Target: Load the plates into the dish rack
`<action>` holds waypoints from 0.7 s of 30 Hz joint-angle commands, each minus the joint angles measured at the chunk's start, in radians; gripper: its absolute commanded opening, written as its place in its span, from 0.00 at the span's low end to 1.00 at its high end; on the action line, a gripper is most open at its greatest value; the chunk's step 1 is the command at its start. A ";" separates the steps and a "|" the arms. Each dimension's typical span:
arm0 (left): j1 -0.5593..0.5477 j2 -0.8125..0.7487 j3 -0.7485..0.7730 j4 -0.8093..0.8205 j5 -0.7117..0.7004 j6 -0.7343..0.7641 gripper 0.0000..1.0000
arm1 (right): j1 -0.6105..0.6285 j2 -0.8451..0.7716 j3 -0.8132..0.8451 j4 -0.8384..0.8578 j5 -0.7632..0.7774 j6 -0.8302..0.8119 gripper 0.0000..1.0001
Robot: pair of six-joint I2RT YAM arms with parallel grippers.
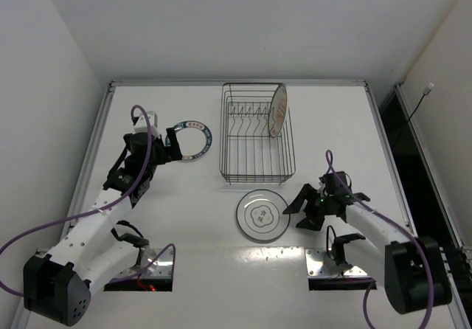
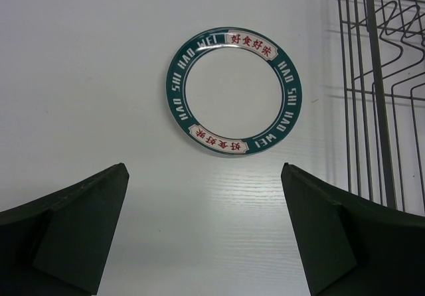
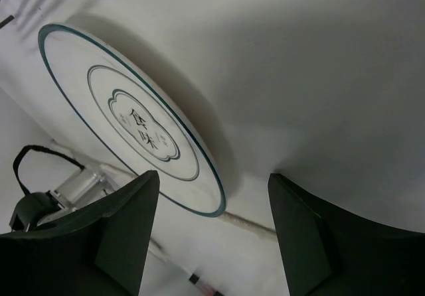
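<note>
The dish rack (image 1: 257,133) stands at the table's middle back, and its wires also show in the left wrist view (image 2: 382,97). The orange-red plate (image 1: 278,110) stands upright in the rack's right end. The teal-rimmed plate (image 1: 193,141) lies flat left of the rack and also shows in the left wrist view (image 2: 234,90). My left gripper (image 1: 172,145) (image 2: 204,170) is open and empty, just short of this plate. The white plate (image 1: 262,215) (image 3: 126,117) lies flat in front of the rack. My right gripper (image 1: 296,212) (image 3: 214,175) is open and empty at its right edge.
Walls close in the table on the left, back and right. A metal rail (image 1: 96,148) runs along the left edge. Purple cables (image 1: 147,141) loop over both arms. The arm base plates (image 1: 335,262) sit at the near edge.
</note>
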 commanded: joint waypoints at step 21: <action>-0.009 0.000 0.051 0.009 -0.029 0.009 1.00 | 0.195 0.084 0.178 -0.067 0.075 -0.062 0.00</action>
